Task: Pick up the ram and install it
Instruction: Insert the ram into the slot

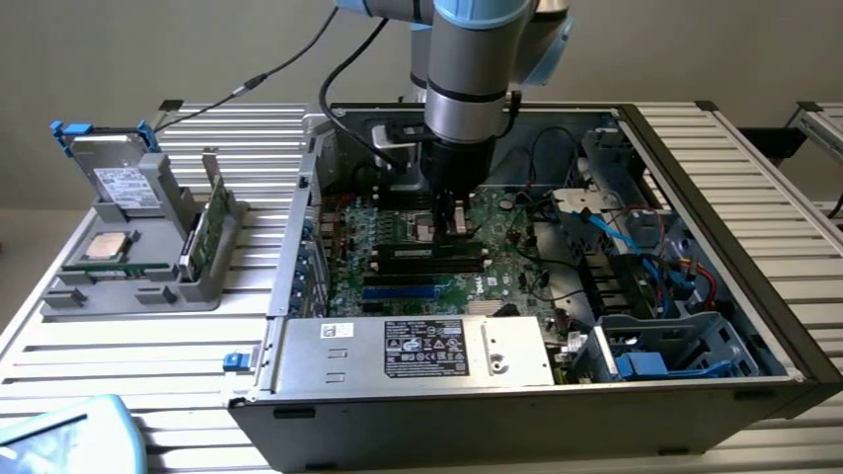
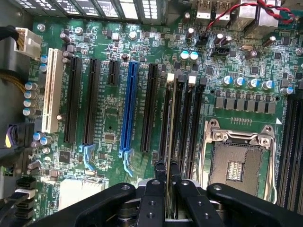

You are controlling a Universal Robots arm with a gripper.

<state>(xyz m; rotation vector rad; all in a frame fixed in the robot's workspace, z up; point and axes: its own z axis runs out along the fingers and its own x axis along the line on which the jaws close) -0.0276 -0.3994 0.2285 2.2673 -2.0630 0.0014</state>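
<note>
My gripper (image 1: 451, 219) hangs inside the open computer case, just above the motherboard (image 1: 507, 281). In the wrist view its black fingers (image 2: 158, 172) are shut on the ram (image 2: 169, 123), a thin stick seen edge-on. The stick runs lengthwise over the outermost of the black memory slots (image 2: 183, 123), beside the open processor socket (image 2: 236, 161). Its far end reaches the white slot latch (image 2: 170, 76). I cannot tell whether the ram touches the slot or stays just above it.
A grey holder (image 1: 132, 281) on the exterior view's left carries a hard drive (image 1: 125, 183), a silver processor chip (image 1: 109, 245) and an upright green board (image 1: 217, 212). Inside the case are the power supply (image 1: 421, 348), cables (image 1: 599, 232) and a blue drive cage (image 1: 658, 360).
</note>
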